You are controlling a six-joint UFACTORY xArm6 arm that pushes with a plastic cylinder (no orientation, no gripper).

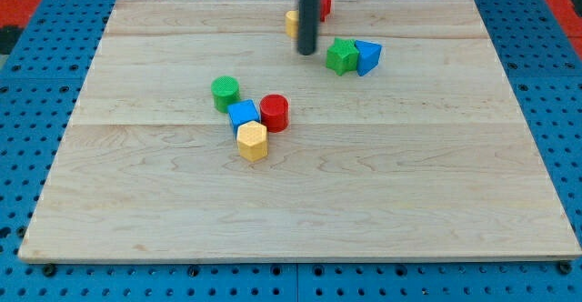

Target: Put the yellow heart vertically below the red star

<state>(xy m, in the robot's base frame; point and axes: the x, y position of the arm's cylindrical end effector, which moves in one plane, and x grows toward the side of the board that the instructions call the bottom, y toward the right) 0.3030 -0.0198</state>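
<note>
Camera view is showing the tip [307, 53] just in front of the yellow heart [291, 22], probably for pushing it from beside the red star [325, 5]; no hand is existing.

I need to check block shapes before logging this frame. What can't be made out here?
- Yellow block, camera view: mostly hidden behind the rod; heart shape not confirmable.
- Red block, camera view: only its right edge shows past the rod; star shape unreadable.
- Rod: top cut off by the view's top; my tip shows.
</note>
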